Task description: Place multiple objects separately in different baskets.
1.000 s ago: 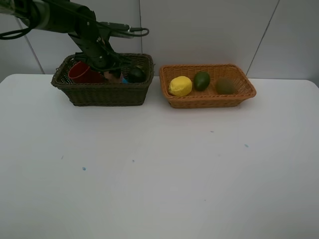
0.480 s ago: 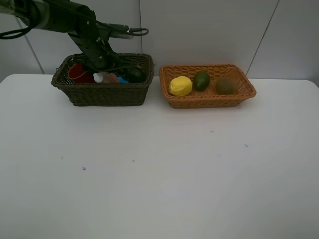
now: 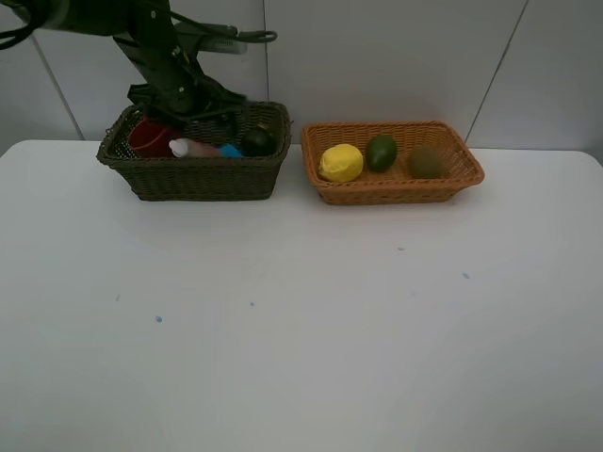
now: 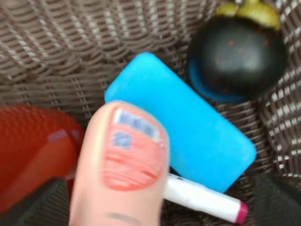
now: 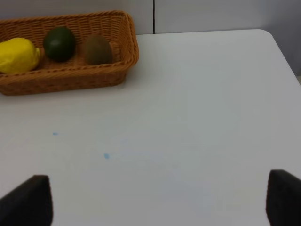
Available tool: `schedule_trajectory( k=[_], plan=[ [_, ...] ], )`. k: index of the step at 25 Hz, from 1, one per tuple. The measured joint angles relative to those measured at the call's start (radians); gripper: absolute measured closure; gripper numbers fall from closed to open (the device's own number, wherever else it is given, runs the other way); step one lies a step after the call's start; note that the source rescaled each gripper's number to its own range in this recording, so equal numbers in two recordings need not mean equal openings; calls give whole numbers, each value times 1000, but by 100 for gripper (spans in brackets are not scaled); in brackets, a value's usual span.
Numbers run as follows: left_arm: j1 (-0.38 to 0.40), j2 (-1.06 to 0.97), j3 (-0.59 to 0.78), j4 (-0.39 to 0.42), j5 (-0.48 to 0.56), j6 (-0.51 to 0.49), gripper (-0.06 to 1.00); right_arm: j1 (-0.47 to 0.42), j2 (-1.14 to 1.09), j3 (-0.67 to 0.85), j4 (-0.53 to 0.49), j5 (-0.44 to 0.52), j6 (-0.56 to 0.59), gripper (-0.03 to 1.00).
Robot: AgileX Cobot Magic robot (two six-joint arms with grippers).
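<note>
Left gripper (image 3: 193,113) lifted, spread, two baskets, dark basket (image 3: 198,174) five items, tan basket (image 3: 391,188) three fruits

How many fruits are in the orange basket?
3, in a row in the orange basket: the yellow lemon at the left, the green lime in the middle, the brown kiwi at the right.

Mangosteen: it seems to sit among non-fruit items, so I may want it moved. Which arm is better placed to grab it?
Probably the left: its open gripper hangs right over the dark basket holding the mangosteen. The right gripper is out of the overhead view, over bare table.
</note>
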Motion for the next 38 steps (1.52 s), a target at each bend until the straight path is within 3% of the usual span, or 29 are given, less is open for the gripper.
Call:
schedule_trajectory(
  k=[8,15,23,31,38],
  plan=[
    [0,-126,0,-1,124,0,-5,0,0,0,0,0,0,-3],
    [0,-336,0,4,348,0,-6,0,0,0,0,0,0,-3],
    [-60,-576,0,111,582,0,-6,0,0,0,0,0,0,-3],
    [-76,-872,118,124,592,0,-6,0,0,0,0,0,0,-3],
    [-76,-1198,385,126,600,0,-6,0,0,0,0,0,0,-3]
  ],
)
